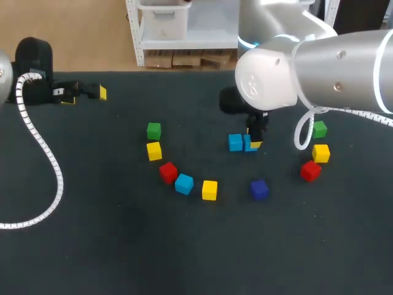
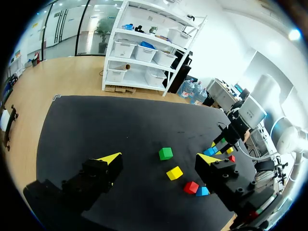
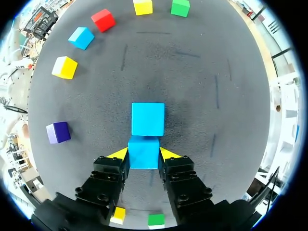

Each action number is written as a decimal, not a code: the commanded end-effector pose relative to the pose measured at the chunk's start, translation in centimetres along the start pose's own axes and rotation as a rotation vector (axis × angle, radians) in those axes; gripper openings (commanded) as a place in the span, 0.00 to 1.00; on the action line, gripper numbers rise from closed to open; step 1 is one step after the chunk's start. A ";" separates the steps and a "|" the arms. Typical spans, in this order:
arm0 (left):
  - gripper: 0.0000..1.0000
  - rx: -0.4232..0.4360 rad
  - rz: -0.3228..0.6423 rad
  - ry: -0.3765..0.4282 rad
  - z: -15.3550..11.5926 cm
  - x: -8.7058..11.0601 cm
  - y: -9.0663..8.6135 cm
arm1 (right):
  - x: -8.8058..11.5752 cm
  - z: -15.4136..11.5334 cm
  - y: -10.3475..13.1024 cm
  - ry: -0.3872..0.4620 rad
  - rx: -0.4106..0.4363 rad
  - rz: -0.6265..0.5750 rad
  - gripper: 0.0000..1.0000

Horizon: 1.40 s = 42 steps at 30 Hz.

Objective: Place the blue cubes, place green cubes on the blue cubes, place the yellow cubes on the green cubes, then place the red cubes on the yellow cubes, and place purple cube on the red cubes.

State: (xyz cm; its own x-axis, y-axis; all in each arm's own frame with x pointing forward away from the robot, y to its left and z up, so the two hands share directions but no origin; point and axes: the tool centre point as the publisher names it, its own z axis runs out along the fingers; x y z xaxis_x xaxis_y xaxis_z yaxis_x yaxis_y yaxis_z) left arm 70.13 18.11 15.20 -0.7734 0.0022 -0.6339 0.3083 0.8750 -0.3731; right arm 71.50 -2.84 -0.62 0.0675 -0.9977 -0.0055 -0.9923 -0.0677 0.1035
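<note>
The right end effector [image 3: 143, 155], clamped on a blue cube [image 3: 143, 149] (seemingly down on the desk [image 3: 216, 72]), should release gently, leaving it flush with the second blue cube [image 3: 147, 119] just ahead.

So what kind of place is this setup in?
Probably a robotics test bench: a black-topped table, small coloured cubes scattered on it, and the right gripper shut on a blue cube.

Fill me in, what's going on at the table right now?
The right gripper is down at the table with its jaws shut on a blue cube, which sits right beside a second blue cube. The left gripper is off at the table's far side, jaws open and empty. The purple cube and the other colours lie singly around them; nothing is stacked yet.
</note>
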 end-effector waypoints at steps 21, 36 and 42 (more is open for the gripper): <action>1.00 0.013 0.003 -0.008 -0.1 0.2 0.3 | 0.1 0.3 -0.5 0.001 0.013 0.017 0.42; 1.00 0.013 0.003 -0.008 -0.1 0.2 0.3 | 0.2 -0.3 -0.5 -0.015 0.019 0.026 0.95; 1.00 0.013 0.003 -0.008 -0.1 0.2 0.3 | 0.6 -1.3 -1.0 -0.057 0.020 0.061 1.00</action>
State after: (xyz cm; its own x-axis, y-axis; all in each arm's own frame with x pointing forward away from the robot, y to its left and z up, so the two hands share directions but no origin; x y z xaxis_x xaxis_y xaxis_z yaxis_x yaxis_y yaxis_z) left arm 70.13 18.11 15.20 -0.7734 0.0022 -0.6339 0.3083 0.8751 -0.3731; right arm 72.62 -2.79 0.11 0.0056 -0.9990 -0.0434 -0.9965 -0.0092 0.0828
